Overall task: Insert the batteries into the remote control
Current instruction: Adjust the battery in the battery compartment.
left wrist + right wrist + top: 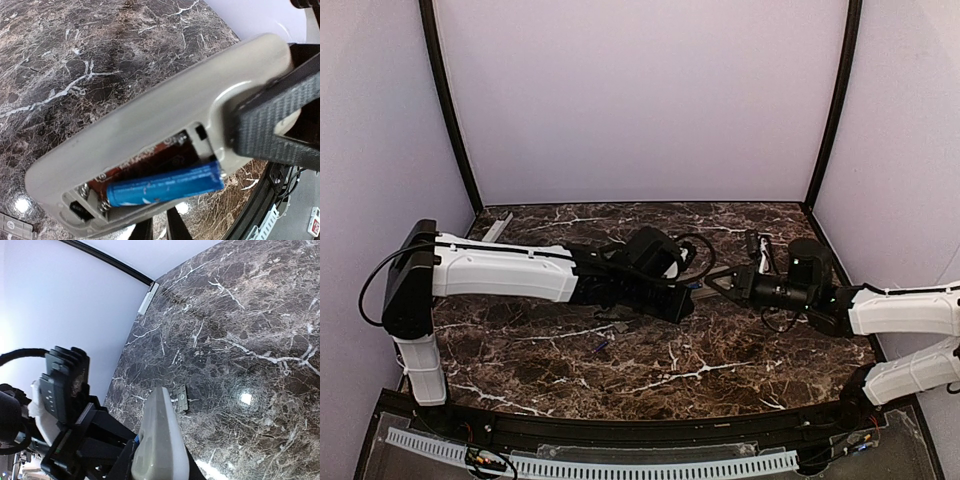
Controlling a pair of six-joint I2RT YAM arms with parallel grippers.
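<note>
Above dark marble table (520, 370) | I am clamping pale oblong plastic remote control (150, 125) in right gripper (712, 284) | slim blue battery (165, 186) lying tilted in its bay, unseated | my left gripper (159, 231): cannot tell | second battery (601, 346) waiting below

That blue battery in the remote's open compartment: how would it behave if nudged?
The battery is a smooth, rigid cylinder, so it would probably roll or slide. It lies slanted in the open bay of the remote control, seemingly unseated, so a nudge might tip it out. Slim, so likely light.
</note>
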